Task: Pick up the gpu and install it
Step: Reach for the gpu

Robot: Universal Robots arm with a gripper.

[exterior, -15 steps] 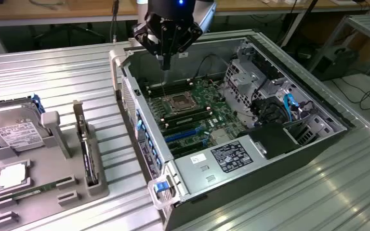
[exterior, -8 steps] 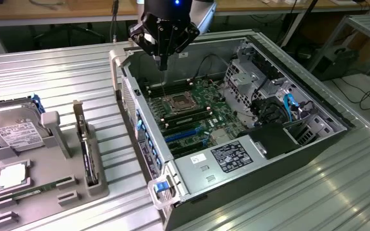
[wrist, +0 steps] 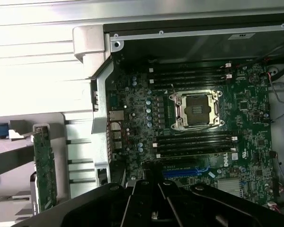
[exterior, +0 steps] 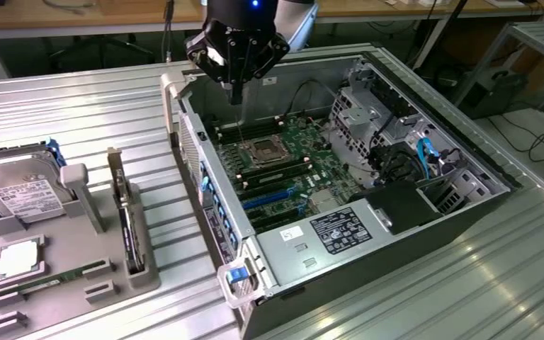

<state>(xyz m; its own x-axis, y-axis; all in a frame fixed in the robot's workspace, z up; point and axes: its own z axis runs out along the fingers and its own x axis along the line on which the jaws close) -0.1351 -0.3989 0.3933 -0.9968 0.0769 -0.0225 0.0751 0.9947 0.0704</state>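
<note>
Gpu (exterior: 133,237) stands upright in tray (exterior: 74,256), well apart from the tool (exterior: 237,101).

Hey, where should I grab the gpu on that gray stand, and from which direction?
Probably by its upper long edge, coming straight down from above. The gpu stands on edge in a slot of the gray holder, so its lower edge is buried and only the top stands free; pinch across its two flat faces.
</note>
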